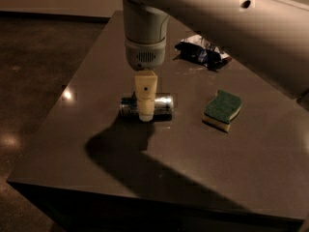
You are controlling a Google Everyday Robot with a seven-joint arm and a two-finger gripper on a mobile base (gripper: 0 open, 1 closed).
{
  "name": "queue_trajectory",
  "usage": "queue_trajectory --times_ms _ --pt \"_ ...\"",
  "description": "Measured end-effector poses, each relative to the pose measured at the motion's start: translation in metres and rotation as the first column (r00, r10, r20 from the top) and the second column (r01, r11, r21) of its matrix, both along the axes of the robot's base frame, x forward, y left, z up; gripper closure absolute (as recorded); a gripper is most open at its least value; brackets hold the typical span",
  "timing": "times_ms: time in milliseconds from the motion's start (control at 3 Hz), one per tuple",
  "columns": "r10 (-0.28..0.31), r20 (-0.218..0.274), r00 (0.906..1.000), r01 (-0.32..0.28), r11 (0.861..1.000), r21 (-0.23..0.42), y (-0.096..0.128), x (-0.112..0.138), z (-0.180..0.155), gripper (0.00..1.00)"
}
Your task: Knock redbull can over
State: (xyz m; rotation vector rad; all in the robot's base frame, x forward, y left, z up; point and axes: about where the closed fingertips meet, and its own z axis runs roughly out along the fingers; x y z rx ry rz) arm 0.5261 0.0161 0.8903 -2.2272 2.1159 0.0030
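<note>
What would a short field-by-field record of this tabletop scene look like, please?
redbull can: lying on its side, mid-table
gripper: pointing down, overlapping the can's middle in the camera view
sponge: green over yellow, right of the can, apart from it
snack bag: crumpled, on the far part of the table
table: dark glossy top
task state: can appears knocked over

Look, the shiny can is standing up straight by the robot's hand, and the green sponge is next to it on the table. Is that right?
Not quite. The redbull can is lying on its side, not standing up, as the camera view shows. It is right at the gripper, and the green sponge sits beside it on the table.
</note>
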Motion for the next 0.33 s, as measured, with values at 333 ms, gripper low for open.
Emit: queue_trajectory --times_ms 333 --pt "0.000 0.000 1.0000 0.000 1.000 0.000 0.0000 0.0000 0.0000 0.00"
